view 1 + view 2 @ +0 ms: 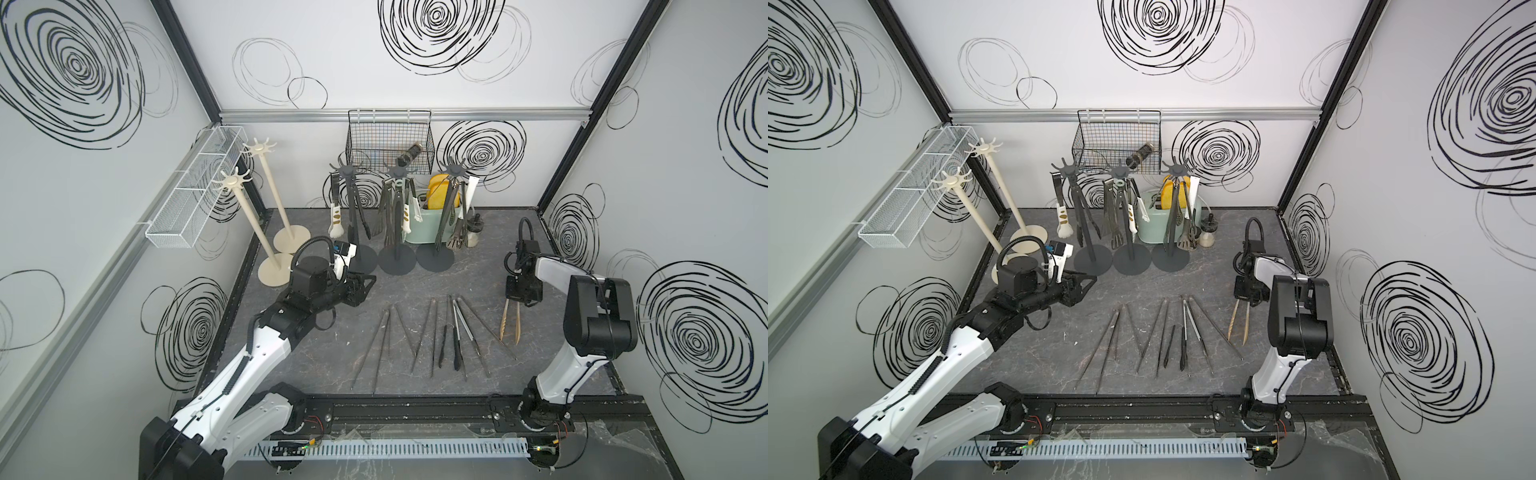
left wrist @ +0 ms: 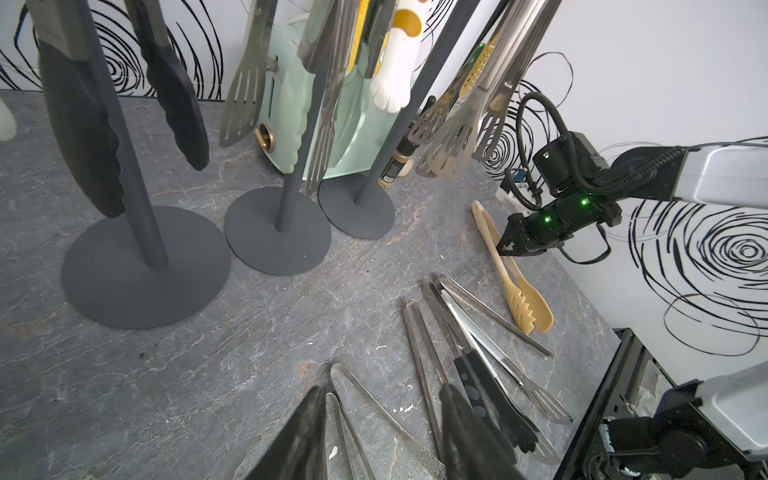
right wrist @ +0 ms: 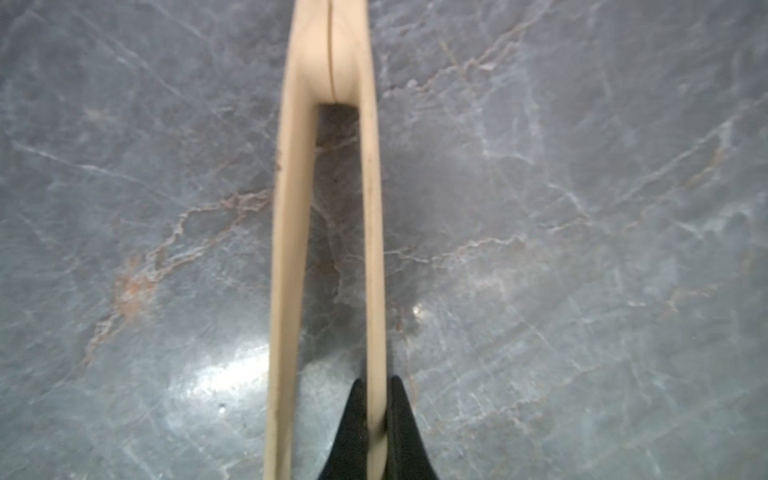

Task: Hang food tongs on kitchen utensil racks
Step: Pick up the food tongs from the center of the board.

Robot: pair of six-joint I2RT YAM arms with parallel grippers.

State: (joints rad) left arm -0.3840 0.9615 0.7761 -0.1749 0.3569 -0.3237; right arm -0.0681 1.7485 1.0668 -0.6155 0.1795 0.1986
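Tan wooden food tongs (image 1: 503,328) lie on the dark grey marbled tabletop (image 1: 332,332), at the right end of a row of slim steel tongs (image 2: 496,318) and well apart from the racks. The right gripper (image 1: 517,300) stands over their handle half, pointing downward. In the right wrist view its two black fingers (image 3: 353,419) press on one arm of the tan tongs from both sides, pinching it. The other arm lies outside the grip, just beside one finger, and the joined end lies ahead of the fingertips. The left gripper (image 1: 365,284) hovers near the front of three dark grey pole racks (image 1: 397,262) with star-shaped hook tops, on which further tongs hang. Its fingers (image 2: 299,436) are spread, with nothing between them. Two cream pole racks (image 1: 249,216) stand at the rear left.
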